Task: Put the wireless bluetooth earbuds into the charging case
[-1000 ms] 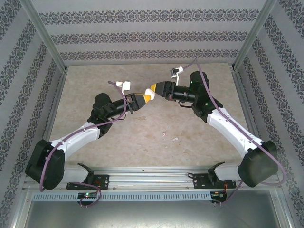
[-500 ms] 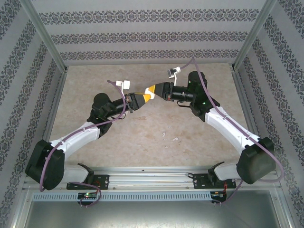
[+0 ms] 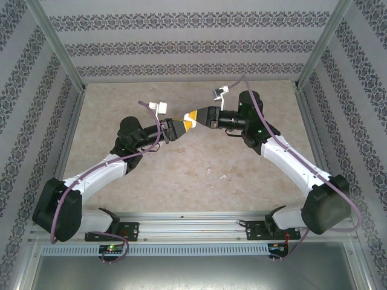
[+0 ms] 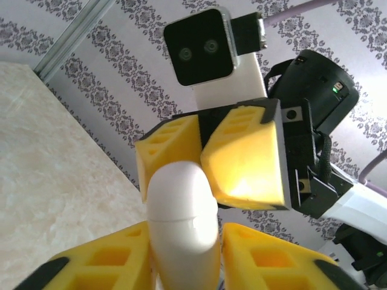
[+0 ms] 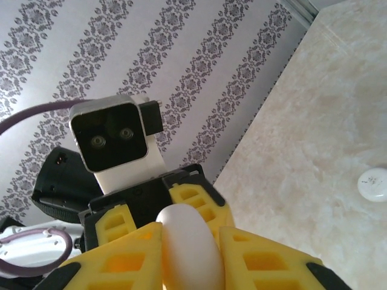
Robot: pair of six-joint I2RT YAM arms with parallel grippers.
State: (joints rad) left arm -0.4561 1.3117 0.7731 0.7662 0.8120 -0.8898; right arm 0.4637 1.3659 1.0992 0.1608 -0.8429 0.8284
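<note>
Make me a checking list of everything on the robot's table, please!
Surface: beige marbled table, flat and dry-looking.
Job's things: white case held in the air, lid seam looks closed; two small white pieces lie on the table nearer the arm bases, probably earbuds, too small to be sure.
Clutter: a round white thing with small print on the table.
Grippers: left gripper and right gripper meet tip to tip, the right one shut on the white case, the left one opening around it.
Cables: a purple cable runs along each arm, hanging loose near the wrists.
Surroundings: patterned walls on three sides, with a metal frame.
</note>
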